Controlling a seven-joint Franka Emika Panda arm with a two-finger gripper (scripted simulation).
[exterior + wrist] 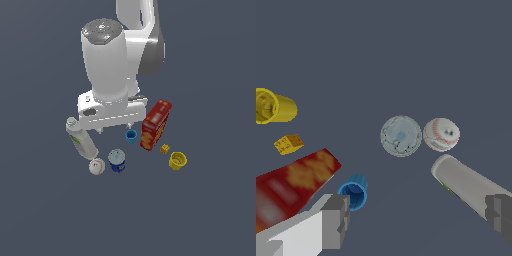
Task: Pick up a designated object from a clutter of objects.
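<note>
The gripper (114,131) hangs with jaws spread wide, gripping nothing. The white baseball (96,166) lies at seven o'clock below it, just beside the blue can (117,161).

White baseball (97,166) — red stitching

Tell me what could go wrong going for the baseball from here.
1. The baseball sits close beside the blue can; an open finger could knock the can or close on it instead.
2. The white bottle lies just on the ball's other side, leaving little finger room.
3. The gripper is open and not yet above the ball.
</note>
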